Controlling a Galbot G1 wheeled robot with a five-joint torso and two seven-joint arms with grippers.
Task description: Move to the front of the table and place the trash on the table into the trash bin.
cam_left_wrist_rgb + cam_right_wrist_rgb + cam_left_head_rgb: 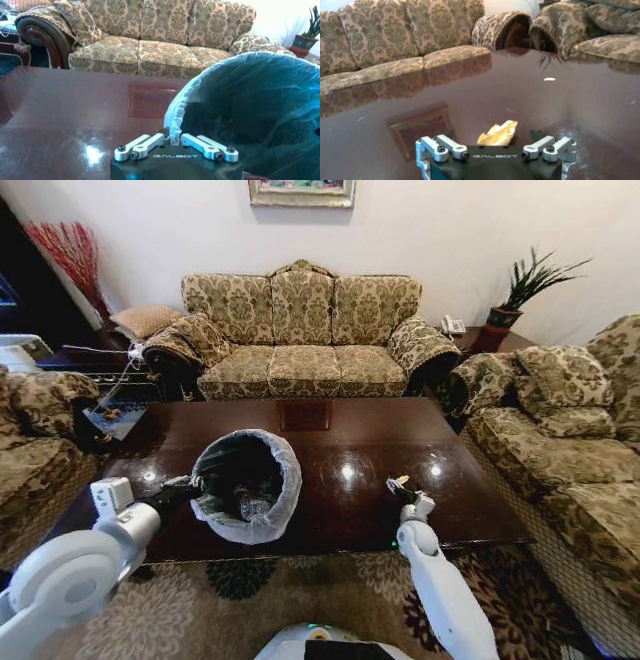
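Here the left end effector (173,139) pinches the trash bin (250,112) rim; the right end effector (495,144), open, straddles a yellowish scrap (499,133).

Glossy dark brown table (350,510), whitish-lined trash bin (280,515), pale yellow wad (499,133), damask sofa (300,330)

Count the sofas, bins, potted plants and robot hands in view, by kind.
Sofas: 3
Bin: 1
Potted plant: 1
Hands: 2
Total: 7
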